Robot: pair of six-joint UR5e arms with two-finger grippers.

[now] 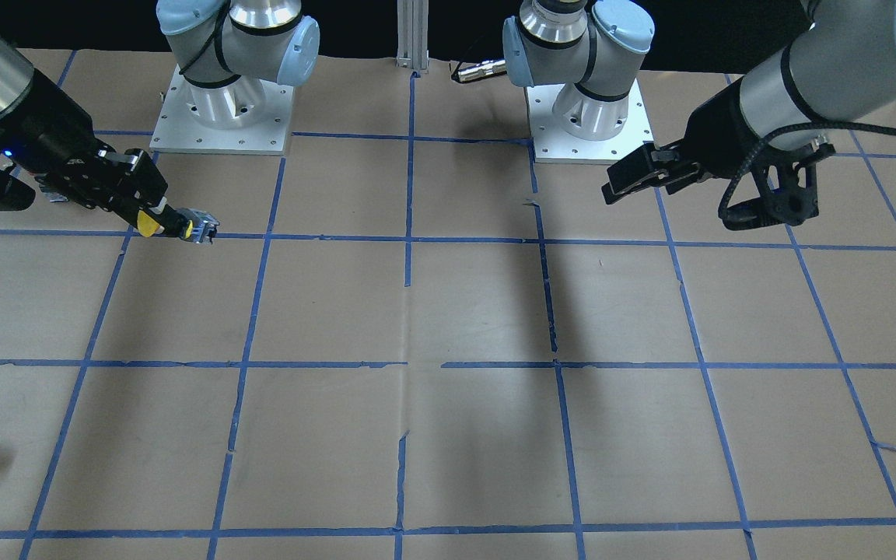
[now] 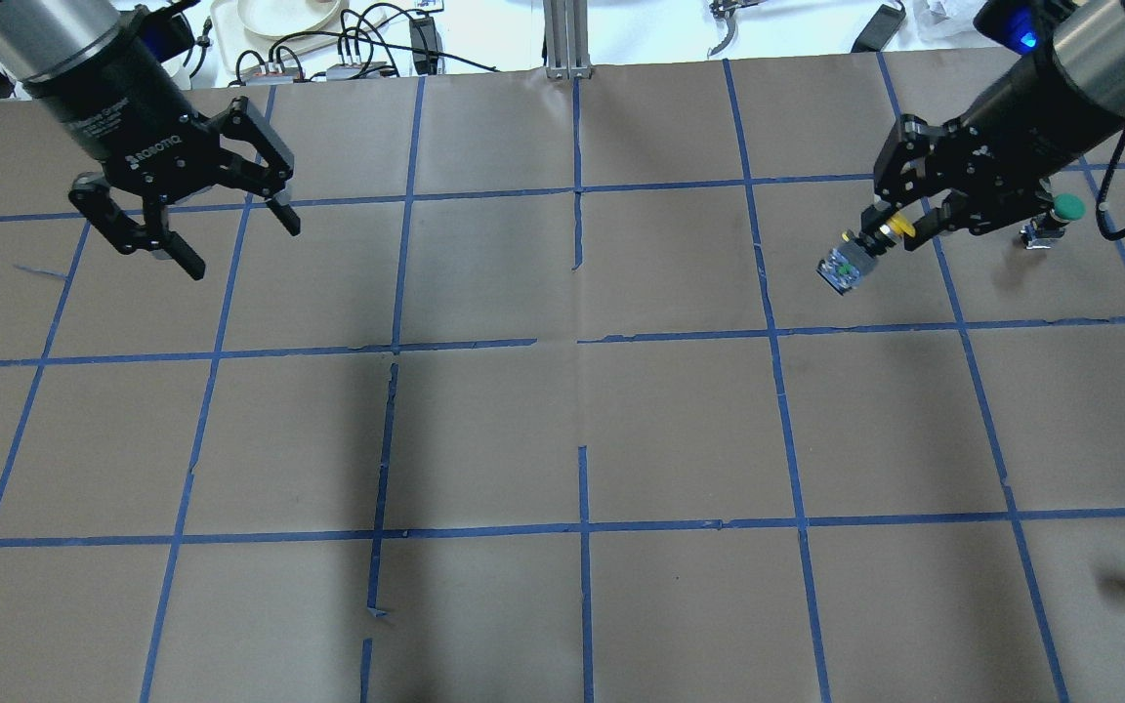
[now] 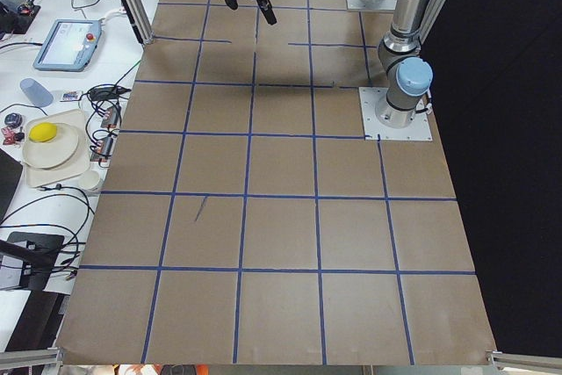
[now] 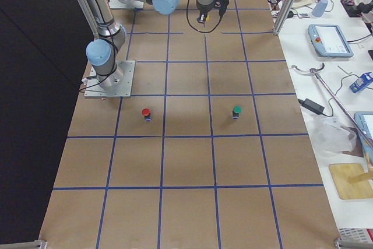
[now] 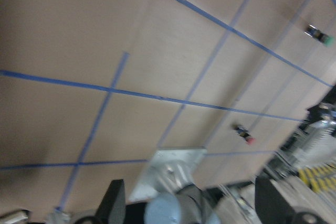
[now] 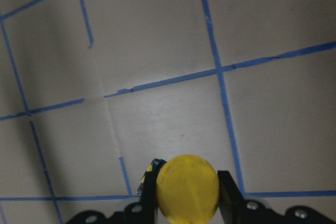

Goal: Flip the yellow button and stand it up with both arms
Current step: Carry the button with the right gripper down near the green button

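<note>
While the right tool (image 2: 883,234) was clamped on the yellow-capped push-button with black cylindrical body and silver-grey block end (image 2: 860,256), holding it tilted and apparently clear of the brown paper-covered table (image 2: 582,430) on the robot's right side, the pick-up step was judged complete. The left tool (image 2: 242,247) hung empty with jaws spread, well apart from the button, so the hand-over, flip and upright placement were judged outstanding. The only legible marking was "ROBOTIQ" in white on the left tool's black body.
</note>
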